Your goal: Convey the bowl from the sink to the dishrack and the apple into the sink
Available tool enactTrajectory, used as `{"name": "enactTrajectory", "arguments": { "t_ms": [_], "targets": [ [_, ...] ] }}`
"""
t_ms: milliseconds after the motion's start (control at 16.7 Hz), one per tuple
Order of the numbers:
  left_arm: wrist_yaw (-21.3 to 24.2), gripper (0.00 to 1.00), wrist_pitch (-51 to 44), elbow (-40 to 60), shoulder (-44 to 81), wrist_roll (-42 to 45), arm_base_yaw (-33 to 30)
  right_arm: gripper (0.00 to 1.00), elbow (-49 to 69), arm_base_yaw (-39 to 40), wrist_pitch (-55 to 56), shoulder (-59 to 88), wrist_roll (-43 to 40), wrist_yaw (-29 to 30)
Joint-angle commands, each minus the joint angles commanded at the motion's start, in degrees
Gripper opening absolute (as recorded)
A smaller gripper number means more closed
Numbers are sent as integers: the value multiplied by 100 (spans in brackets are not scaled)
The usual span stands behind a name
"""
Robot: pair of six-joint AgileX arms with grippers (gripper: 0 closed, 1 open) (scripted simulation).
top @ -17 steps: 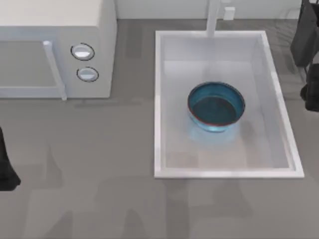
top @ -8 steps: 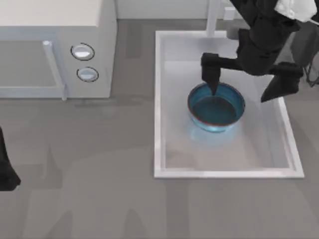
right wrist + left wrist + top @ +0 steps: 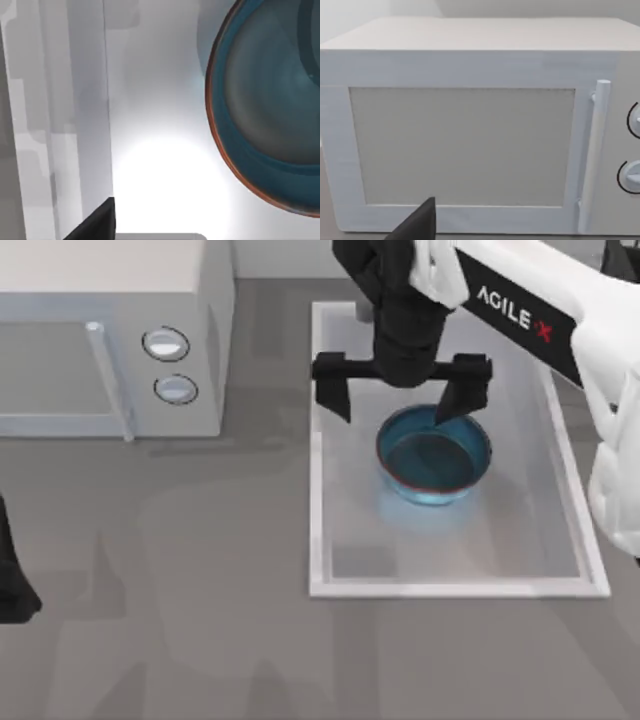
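The blue bowl (image 3: 433,458) with its reddish rim sits in the middle of the white sink (image 3: 450,588). My right gripper (image 3: 400,400) hangs open over the sink's far half. One finger (image 3: 333,395) is above the sink's left wall. The other finger (image 3: 463,392) overlaps the bowl's far rim. In the right wrist view the bowl (image 3: 270,115) lies beside the sink wall (image 3: 75,100), off to one side of the gripper's centre. The apple and the dishrack are out of view. My left gripper (image 3: 12,585) is parked at the table's left edge.
A white microwave (image 3: 110,340) with two round knobs stands at the back left; the left wrist view faces its door (image 3: 465,145). The faucet post (image 3: 430,280) rises at the sink's far edge, hidden behind the right arm (image 3: 520,310). Grey countertop (image 3: 200,590) lies left of the sink.
The right arm has swung in from the right edge and on leftward over the sink's far half. The bowl and the left arm have not moved.
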Motion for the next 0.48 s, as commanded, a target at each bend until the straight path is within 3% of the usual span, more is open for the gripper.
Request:
{"name": "enactTrajectory", "arguments": {
  "t_ms": [480],
  "targets": [
    [0, 100, 0, 0, 0, 0, 0, 100, 457, 49, 51, 334, -15, 195]
  ]
}}
